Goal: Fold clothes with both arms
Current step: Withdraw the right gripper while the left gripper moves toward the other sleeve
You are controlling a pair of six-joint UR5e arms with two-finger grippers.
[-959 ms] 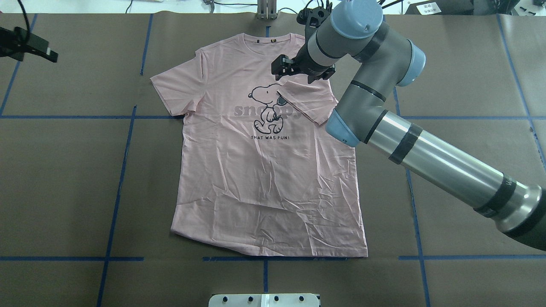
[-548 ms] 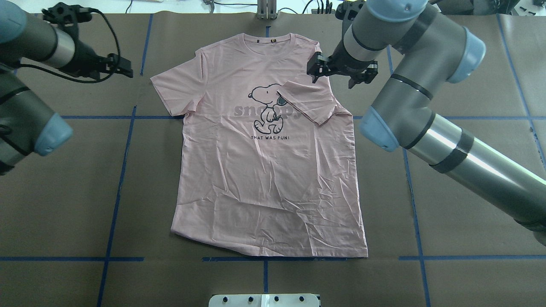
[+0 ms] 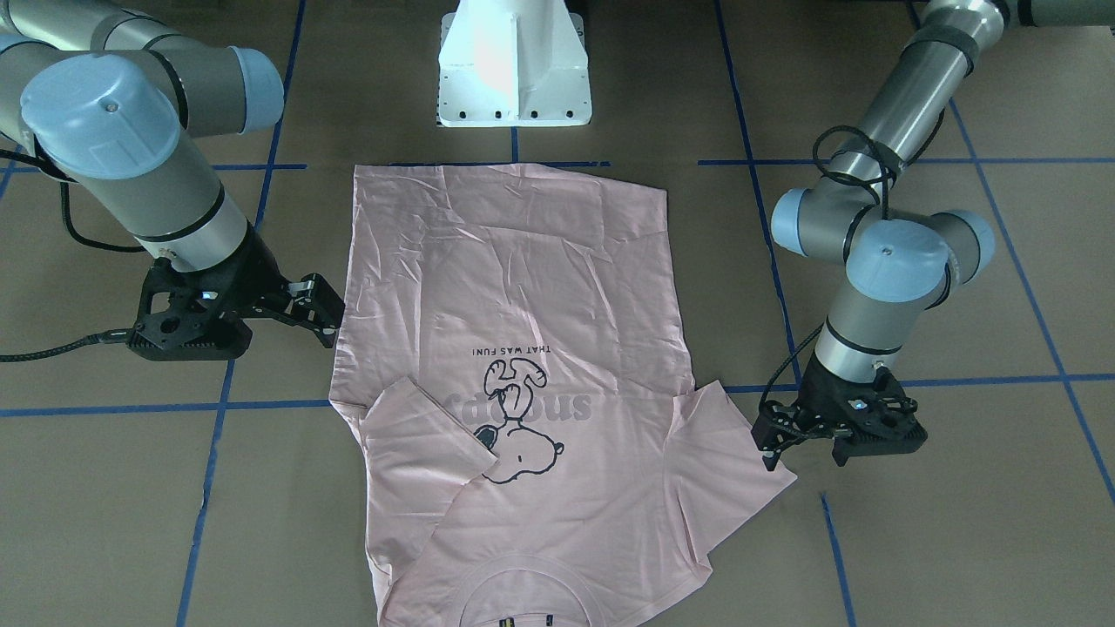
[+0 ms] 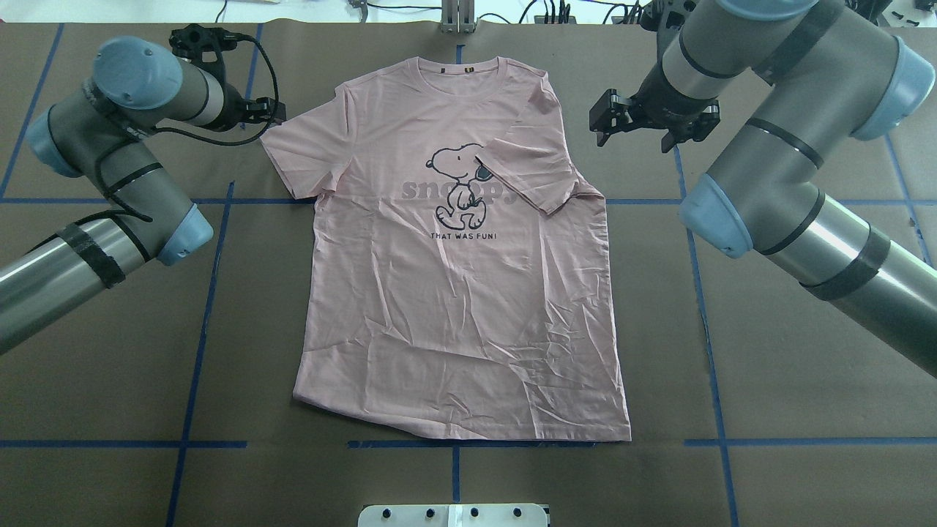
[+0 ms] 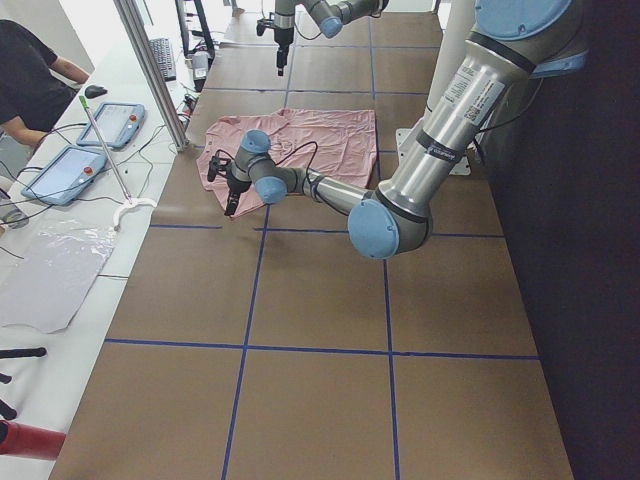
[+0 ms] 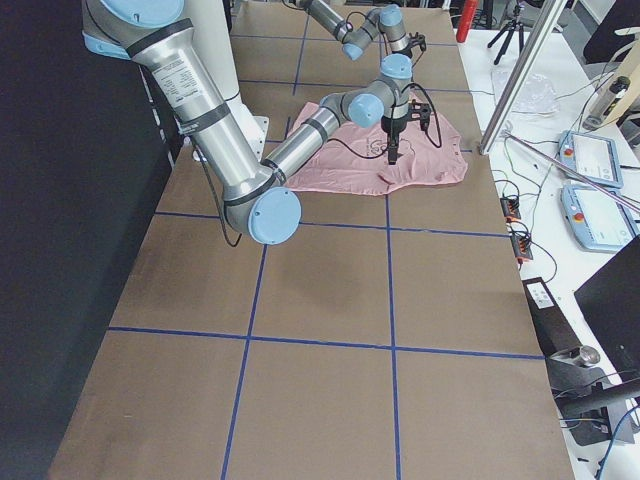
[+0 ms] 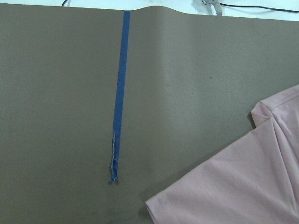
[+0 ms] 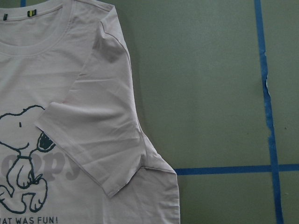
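Now the shirt (image 4: 454,293) lies flat on the desk (image 4: 110,329); right gripper (image 3: 327,311) gapes empty, left gripper is wide open and empty too.

We see a brown surface (image 4: 110,329) w/ a grid of blue tape (image 4: 196,351). In the left side view a white bench (image 5: 60,390) runs alongside, w/ a tablet (image 5: 110,125), a 2nd tablet (image 5: 62,172), a keyboard (image 5: 162,58), a clear plastic sheet (image 5: 50,270) & a slanted metal post (image 5: 150,70). A person in a dark top (image 5: 30,80) is at the bench. Light is bright, even.
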